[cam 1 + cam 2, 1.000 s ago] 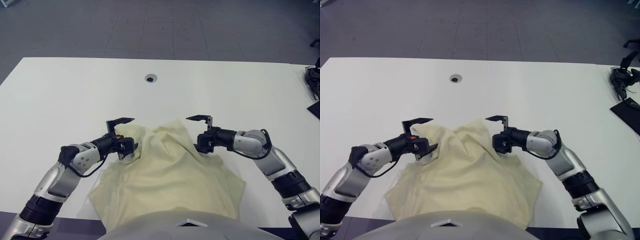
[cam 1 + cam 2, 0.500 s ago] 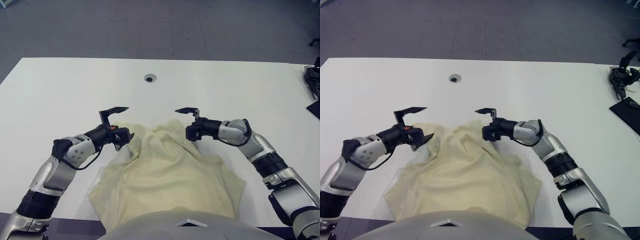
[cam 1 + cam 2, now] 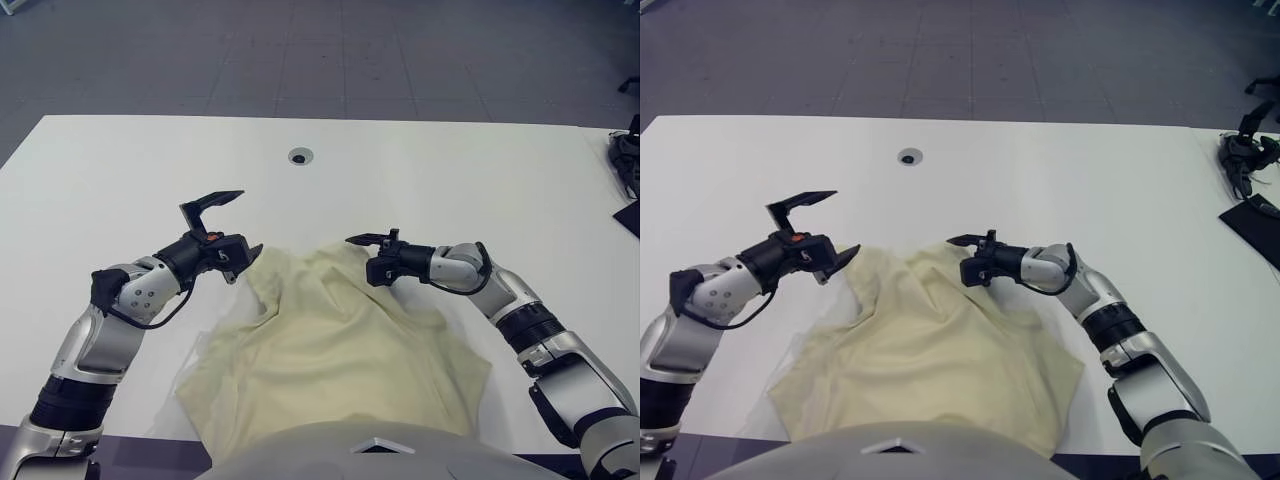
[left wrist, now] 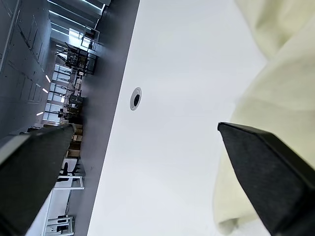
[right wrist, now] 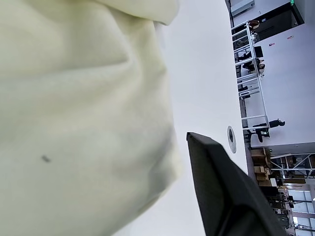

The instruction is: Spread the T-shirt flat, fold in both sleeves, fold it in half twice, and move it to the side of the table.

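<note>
A pale yellow T-shirt [image 3: 335,345] lies crumpled on the white table [image 3: 120,190], close to the near edge. My left gripper [image 3: 250,220] hovers just beyond the shirt's far left corner. It is open, its fingers wide apart with nothing between them; the left wrist view has the shirt's edge [image 4: 275,73] beside one finger. My right gripper [image 3: 362,255] sits low at the shirt's far edge, near the middle. It is closing, with the upper finger [image 3: 368,239] over the cloth. In the right wrist view, cloth [image 5: 83,108] lies close beside one finger [image 5: 221,187].
A small round hole [image 3: 301,156] is in the table farther out, in the middle. Black cables [image 3: 1245,150] and a dark flat object [image 3: 1258,225] lie at the far right edge. Bare table spreads left, right and beyond the shirt.
My left gripper has lifted off the shirt and moved left and outward. My right gripper has moved left and stayed low at the shirt's far edge, its fingers closer together than before.
</note>
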You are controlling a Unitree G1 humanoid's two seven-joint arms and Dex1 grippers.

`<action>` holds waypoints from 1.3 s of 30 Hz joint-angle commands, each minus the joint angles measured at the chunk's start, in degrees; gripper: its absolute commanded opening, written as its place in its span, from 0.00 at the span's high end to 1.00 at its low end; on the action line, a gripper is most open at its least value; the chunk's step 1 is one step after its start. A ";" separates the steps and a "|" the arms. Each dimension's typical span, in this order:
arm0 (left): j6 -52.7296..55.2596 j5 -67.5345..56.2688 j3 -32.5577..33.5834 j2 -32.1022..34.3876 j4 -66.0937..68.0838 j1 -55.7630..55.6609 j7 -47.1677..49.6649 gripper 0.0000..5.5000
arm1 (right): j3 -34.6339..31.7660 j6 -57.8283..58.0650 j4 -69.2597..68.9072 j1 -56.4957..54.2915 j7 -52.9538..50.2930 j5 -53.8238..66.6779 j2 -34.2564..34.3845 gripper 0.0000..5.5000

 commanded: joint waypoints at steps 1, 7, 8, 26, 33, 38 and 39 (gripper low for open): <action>-0.49 -1.37 -2.77 -1.03 -1.21 1.68 -1.92 0.02 | 0.69 0.81 2.58 -0.09 -0.29 -2.37 0.23 0.70; -0.78 -0.86 -5.51 -1.80 -1.58 2.83 -2.63 0.02 | -0.11 0.77 3.78 -1.27 -1.82 -2.75 0.38 0.88; -0.79 -0.78 -5.93 -1.82 -1.83 3.12 -2.72 0.02 | -0.32 0.85 3.85 -1.37 -2.29 -2.95 0.36 0.91; -0.24 1.03 -9.36 -2.36 -3.27 6.02 -3.29 0.02 | -12.82 4.61 -10.79 0.14 -12.21 -0.07 -1.80 0.99; -0.06 1.87 -8.21 -1.79 -3.08 7.06 -2.71 0.02 | -7.78 1.97 -26.17 12.47 0.18 11.02 -5.74 0.99; -0.03 2.66 -7.18 -1.18 -2.60 7.57 -2.16 0.02 | -1.70 5.69 -37.82 23.61 13.69 19.32 -13.35 0.99; 0.00 2.66 -7.02 -1.13 -2.65 7.71 -2.13 0.02 | -1.52 6.87 -39.14 24.95 14.98 19.39 -14.34 0.99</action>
